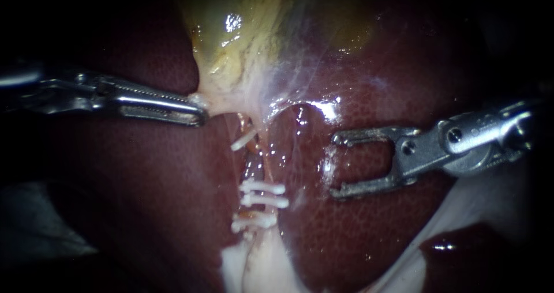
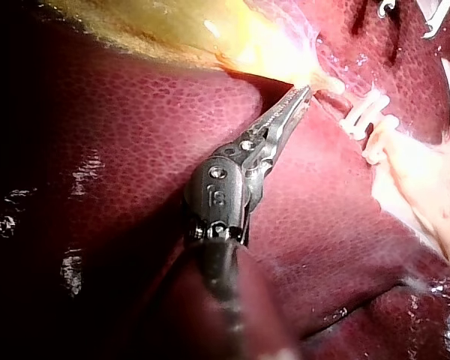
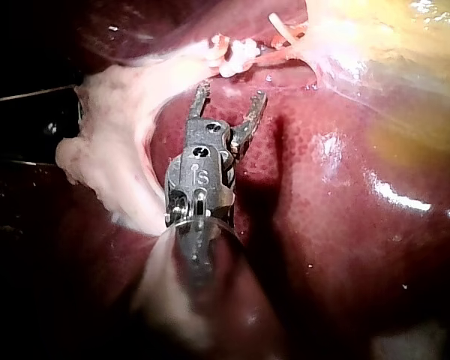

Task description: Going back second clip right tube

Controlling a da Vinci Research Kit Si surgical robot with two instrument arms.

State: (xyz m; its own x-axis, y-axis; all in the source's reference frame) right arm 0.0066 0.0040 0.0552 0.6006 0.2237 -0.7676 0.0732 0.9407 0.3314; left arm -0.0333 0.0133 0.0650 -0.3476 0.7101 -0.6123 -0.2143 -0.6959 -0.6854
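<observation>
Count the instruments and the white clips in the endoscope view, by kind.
Instruments: 2, the left instrument holding pale tissue and the right instrument with open jaws
White clips: 4, one higher up and three clustered lower
Total: 6

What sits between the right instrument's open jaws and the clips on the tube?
Only bare, wet liver: the endoscope view shows the right instrument open beside the clips, not touching them, nothing else between.
</observation>
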